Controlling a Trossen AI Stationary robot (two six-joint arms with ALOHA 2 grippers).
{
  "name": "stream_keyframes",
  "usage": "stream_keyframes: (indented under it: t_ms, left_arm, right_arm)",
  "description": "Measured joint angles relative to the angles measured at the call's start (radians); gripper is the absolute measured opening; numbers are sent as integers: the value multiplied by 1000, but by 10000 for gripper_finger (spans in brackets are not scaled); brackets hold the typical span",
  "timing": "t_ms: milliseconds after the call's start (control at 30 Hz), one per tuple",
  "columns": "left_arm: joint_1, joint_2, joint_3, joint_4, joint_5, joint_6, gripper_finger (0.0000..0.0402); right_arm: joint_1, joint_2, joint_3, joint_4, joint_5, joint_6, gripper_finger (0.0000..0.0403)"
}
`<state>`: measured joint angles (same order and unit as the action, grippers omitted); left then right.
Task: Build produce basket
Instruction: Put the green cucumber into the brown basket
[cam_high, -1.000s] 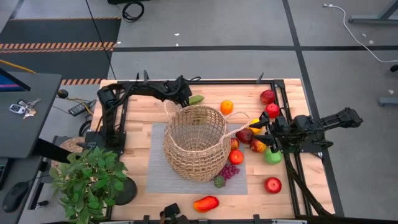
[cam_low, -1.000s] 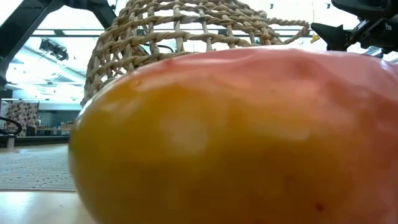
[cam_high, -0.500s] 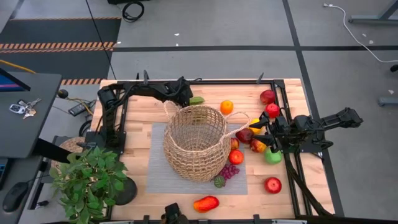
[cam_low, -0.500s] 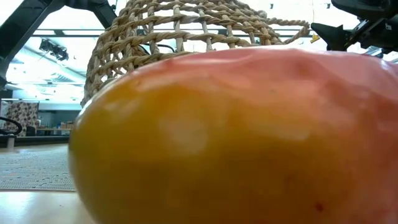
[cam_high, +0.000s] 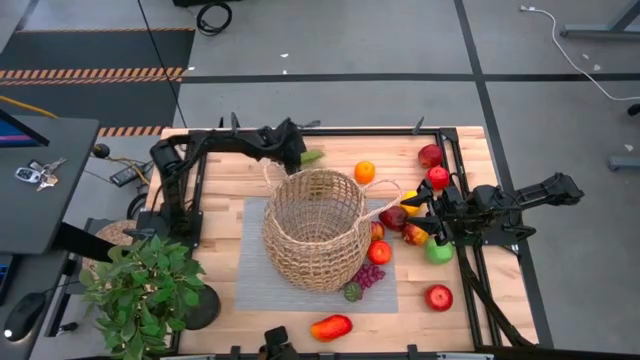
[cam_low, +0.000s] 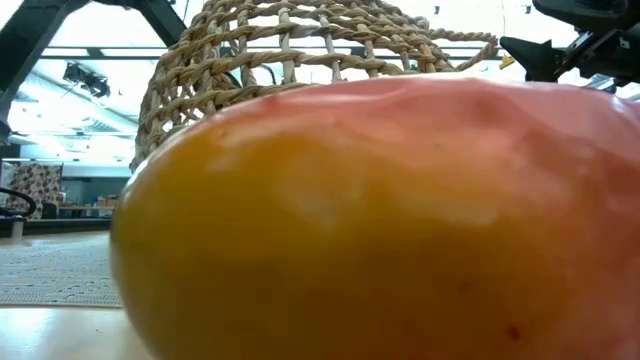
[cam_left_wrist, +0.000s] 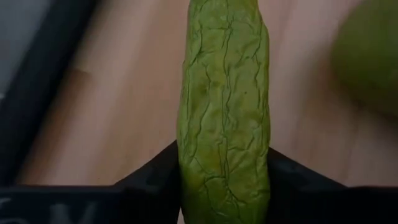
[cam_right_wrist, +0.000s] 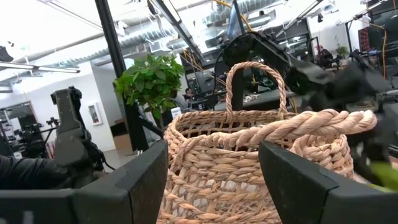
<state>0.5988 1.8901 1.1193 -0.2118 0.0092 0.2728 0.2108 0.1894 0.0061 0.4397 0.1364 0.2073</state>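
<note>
A round open-weave tan wicker basket (cam_high: 315, 228) with two loop handles stands on a grey mat (cam_high: 250, 268) in the middle of a pale wooden tabletop (cam_high: 225, 300). At the far edge of the tabletop, just behind the basket, the left gripper (cam_high: 300, 157) has its jaws closed on a long wrinkled green toy vegetable (cam_left_wrist: 224, 112); the left wrist view shows the dark fingers (cam_left_wrist: 152, 177) pressed against both of its sides above the wood. The right gripper (cam_high: 412, 212) sits at the basket's right side with its jaws more than half open, pointing at the braided right loop handle (cam_right_wrist: 329, 127), which is not between them. Toy produce lies around that gripper: an orange (cam_high: 365, 172) near the far edge, two red apples (cam_high: 430, 155) at the far right, a dark red apple (cam_high: 393, 217), a green apple (cam_high: 439, 252), a small red apple (cam_high: 379, 252), purple grapes (cam_high: 368, 276) and another red apple (cam_high: 438, 297) nearer the front. A red-orange toy mango (cam_high: 331, 327) lies at the front edge and fills most of the low view. A potted green plant (cam_high: 140, 290) stands at the front left corner. No brand, label or readable writing shows anywhere.
</note>
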Motion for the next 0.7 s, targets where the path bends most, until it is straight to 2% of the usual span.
stream_keyframes:
  t_ms: [367, 567, 700]
  left_arm:
    - [24, -239, 2, -11, -23, 80, 154]
    - [18, -381, 3, 75, -100, 190, 155]
    - [-7, -465, 3, 165, -116, 303, 156]
  right_arm:
    - [0, 0, 0, 0, 0, 0, 255]
    - [0, 0, 0, 0, 0, 0, 254]
    - [0, 0, 0, 0, 0, 0, 255]
